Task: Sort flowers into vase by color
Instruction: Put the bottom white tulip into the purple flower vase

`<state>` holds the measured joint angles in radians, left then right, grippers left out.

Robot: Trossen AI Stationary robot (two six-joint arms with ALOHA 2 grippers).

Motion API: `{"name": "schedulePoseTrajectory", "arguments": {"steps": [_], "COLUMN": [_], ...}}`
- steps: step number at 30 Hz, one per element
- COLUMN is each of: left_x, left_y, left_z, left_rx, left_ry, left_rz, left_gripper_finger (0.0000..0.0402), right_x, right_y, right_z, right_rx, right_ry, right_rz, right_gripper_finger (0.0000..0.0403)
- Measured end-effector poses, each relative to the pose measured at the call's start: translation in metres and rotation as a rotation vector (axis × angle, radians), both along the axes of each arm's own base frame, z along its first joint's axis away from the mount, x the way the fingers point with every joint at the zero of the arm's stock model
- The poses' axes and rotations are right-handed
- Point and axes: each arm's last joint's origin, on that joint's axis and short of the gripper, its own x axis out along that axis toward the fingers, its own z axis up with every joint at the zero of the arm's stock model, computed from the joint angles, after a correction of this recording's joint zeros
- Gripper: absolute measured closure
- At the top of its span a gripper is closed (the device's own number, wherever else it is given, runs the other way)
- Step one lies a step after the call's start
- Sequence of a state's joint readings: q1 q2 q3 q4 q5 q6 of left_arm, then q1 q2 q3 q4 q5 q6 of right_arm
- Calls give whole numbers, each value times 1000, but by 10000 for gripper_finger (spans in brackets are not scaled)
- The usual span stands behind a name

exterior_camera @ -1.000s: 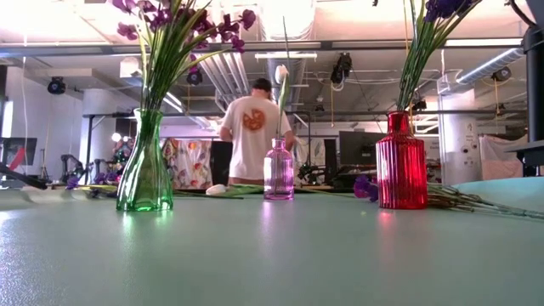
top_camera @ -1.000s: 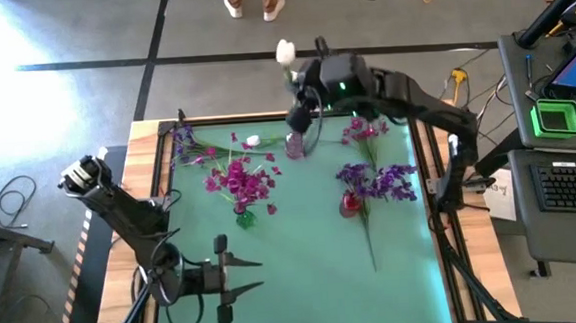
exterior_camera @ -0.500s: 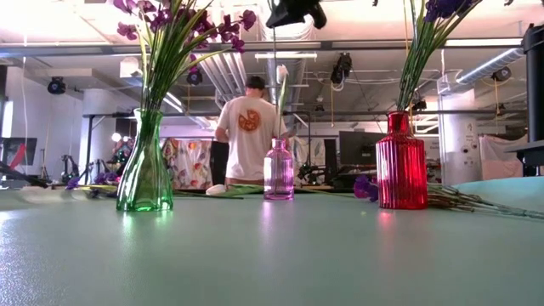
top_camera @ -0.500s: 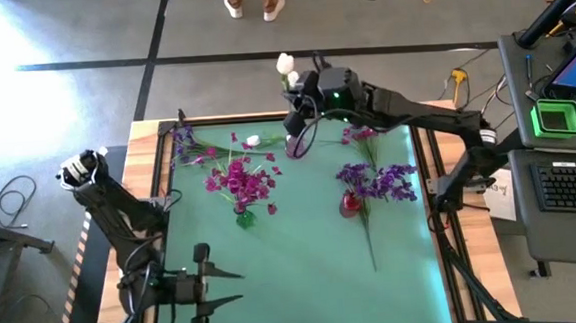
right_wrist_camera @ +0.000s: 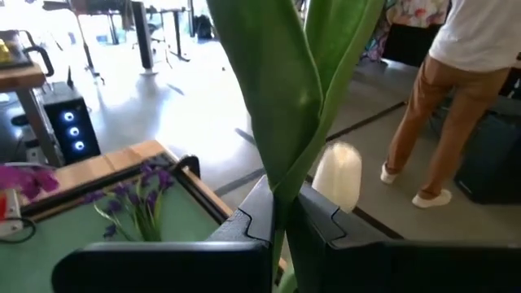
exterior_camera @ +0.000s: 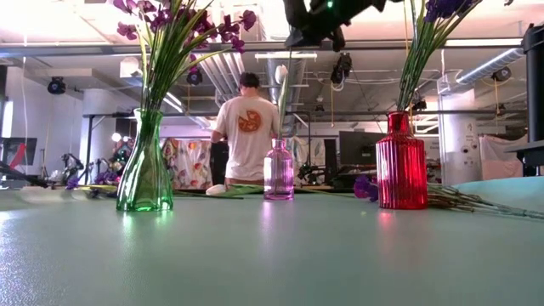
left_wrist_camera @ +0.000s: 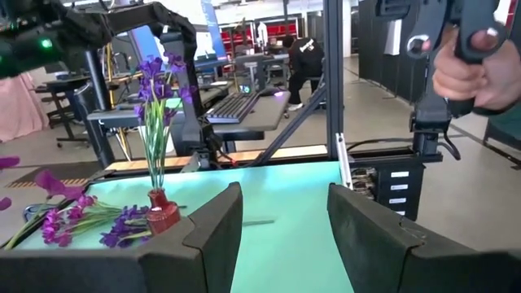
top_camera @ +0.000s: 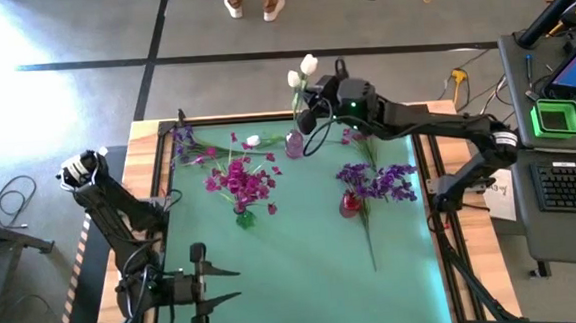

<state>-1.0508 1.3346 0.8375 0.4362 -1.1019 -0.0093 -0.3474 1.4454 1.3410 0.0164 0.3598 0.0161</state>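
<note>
My right gripper (top_camera: 311, 120) is over the table's far edge, above the small pink vase (top_camera: 294, 144), and is shut on a white flower whose bud (top_camera: 308, 65) stands above it. A second white bud (exterior_camera: 281, 74) stands in the pink vase (exterior_camera: 278, 170). The green vase (exterior_camera: 144, 174) holds magenta flowers (top_camera: 239, 177). The red vase (exterior_camera: 401, 161) holds purple flowers (top_camera: 380, 183). Purple flowers (top_camera: 182, 143), a white bud (top_camera: 254, 141) and magenta flowers (top_camera: 364, 132) lie on the far part of the mat. My left gripper (top_camera: 221, 288) waits open at the near left. My right gripper pinches the white flower's green stem and leaf (right_wrist_camera: 281, 199) below the bud (right_wrist_camera: 338, 175) between its two fingers. The fingers lie across the stem, roughly level, coming from the table's right. The flower stays upright, its stem running down toward the pink vase's mouth; I cannot tell whether its end is inside.
The green mat (top_camera: 294, 251) is bare in its near half. A wooden rim (top_camera: 159, 189) borders the table. A person (exterior_camera: 248, 127) stands in the room beyond the far edge, and a hand (left_wrist_camera: 468, 69) holding a controller shows in the left wrist view.
My right gripper has come down into the low view and shifted a little toward the table's right, carrying the white flower with it, still shut. My left gripper has drawn back toward the near left corner.
</note>
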Motion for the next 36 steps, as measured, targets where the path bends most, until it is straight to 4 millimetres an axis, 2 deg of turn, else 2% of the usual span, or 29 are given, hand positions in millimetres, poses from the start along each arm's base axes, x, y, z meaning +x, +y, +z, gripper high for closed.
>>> {"name": "schedulePoseTrajectory", "arguments": {"steps": [5,20,32,36], "left_x": [0,0,0,0], "left_y": [0,0,0,0], "left_z": [0,0,-1,-1], "left_rx": [-4,-6,-1,3], "left_ry": [1,0,3,5], "left_rz": [0,16,16,16], "left_gripper_finger": [232,232,232,232], "right_x": [1,2,11,13], "right_y": [-4,-4,-8,-8], "right_z": [-13,-14,-28,-30], "right_rx": [6,22,55,62], "right_ry": [10,-9,11,11], "right_rz": [-10,-13,-21,-19], "right_gripper_finger": [390,390,390,371]}}
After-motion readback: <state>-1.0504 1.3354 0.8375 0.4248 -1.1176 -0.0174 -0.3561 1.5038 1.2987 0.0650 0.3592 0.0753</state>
